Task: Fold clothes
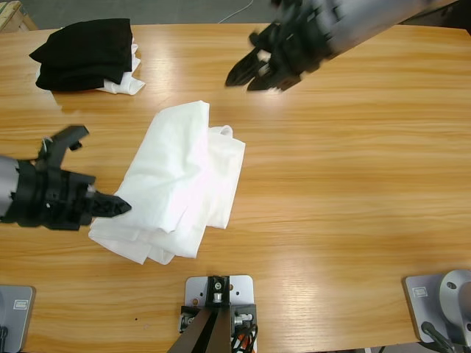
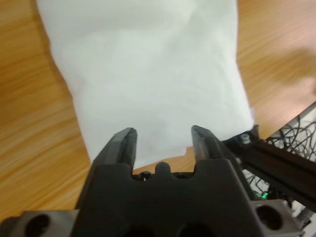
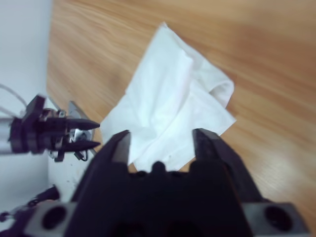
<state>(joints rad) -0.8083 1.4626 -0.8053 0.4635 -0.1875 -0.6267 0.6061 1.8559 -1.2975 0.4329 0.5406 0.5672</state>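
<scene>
Just ahead of the left gripper (image 1: pixel 121 207) the folded white T-shirt (image 1: pixel 180 180) lies on the bench (image 1: pixel 353 184), its long axis slanting from those fingers toward the right gripper (image 1: pixel 246 77) hanging well beyond its far end. Both grippers' fingers are spread, grasping nothing.

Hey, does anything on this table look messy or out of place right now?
The white T-shirt lies folded but crooked, diagonal on the table, its layers uneven with a loose lump sticking out on one side. Neither gripper holds it.
</scene>
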